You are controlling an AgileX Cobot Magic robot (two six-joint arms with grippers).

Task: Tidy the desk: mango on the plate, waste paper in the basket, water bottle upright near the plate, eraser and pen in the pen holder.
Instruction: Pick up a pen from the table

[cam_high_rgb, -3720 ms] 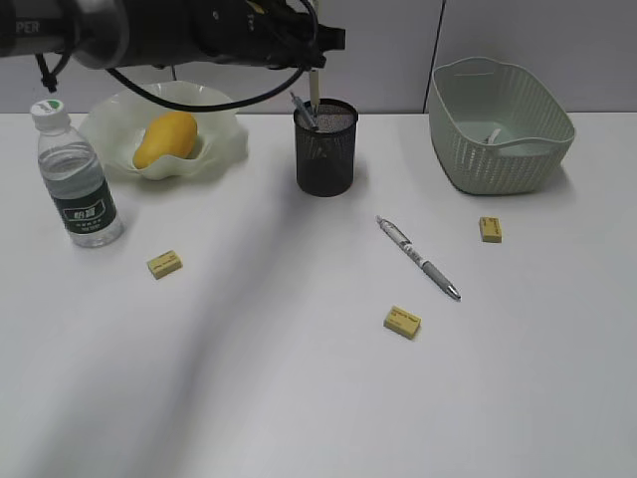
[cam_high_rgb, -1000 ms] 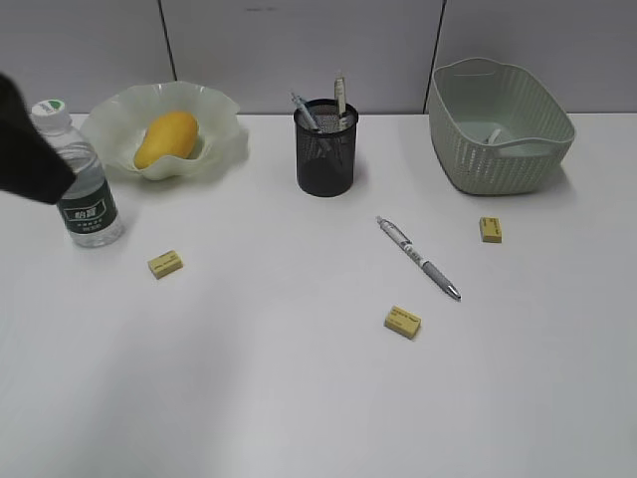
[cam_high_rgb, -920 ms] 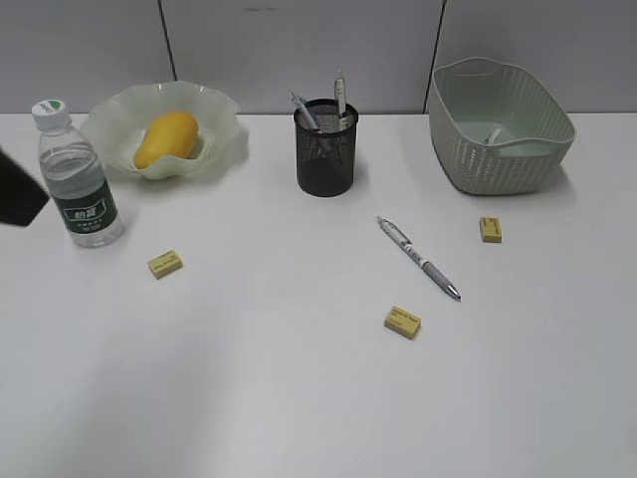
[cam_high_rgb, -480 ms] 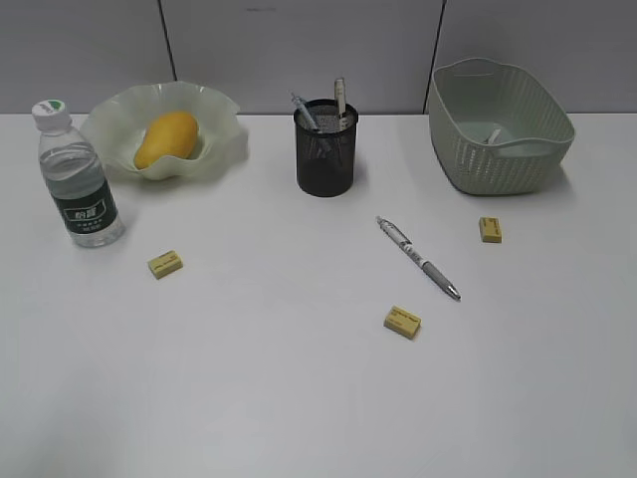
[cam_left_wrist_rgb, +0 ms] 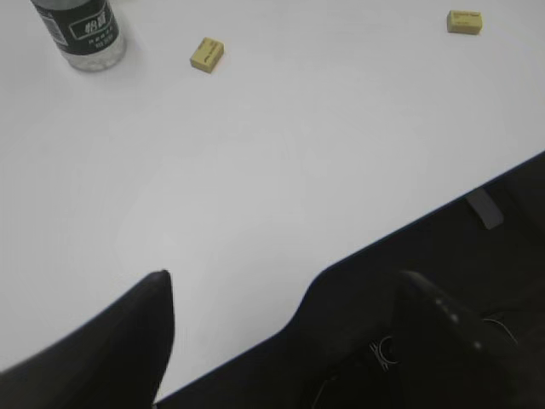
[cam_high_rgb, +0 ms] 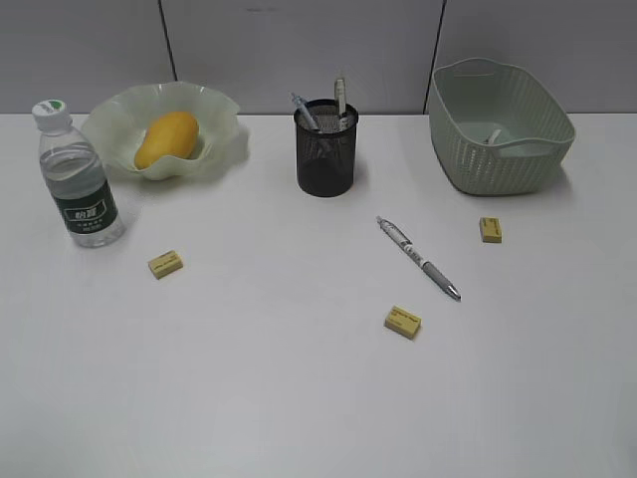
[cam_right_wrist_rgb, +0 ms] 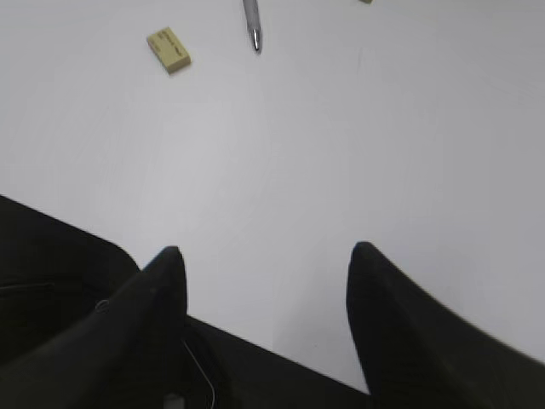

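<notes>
Yellow mango (cam_high_rgb: 165, 138) lies in the plate (cam_high_rgb: 221, 112), the bottle (cam_high_rgb: 79, 176) upright beside it. The left arm has left the exterior view; its gripper (cam_left_wrist_rgb: 281, 294) hangs released and empty at the bench (cam_high_rgb: 299, 398) edge, an eraser (cam_left_wrist_rgb: 207, 54) well ahead. The right gripper (cam_right_wrist_rgb: 264, 264) stands open, holding nothing, a pen (cam_right_wrist_rgb: 251, 21) and another eraser (cam_right_wrist_rgb: 169, 49) ahead. The holder (cam_high_rgb: 325, 147) has two pens; one pen and three erasers remain loose, so work is left

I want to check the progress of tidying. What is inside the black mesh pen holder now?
Two pens stand in the pen holder, their tops leaning out above the rim: one bluish, one pale. The dark mesh hides the bottom, so whether an eraser lies there cannot be seen.
</notes>
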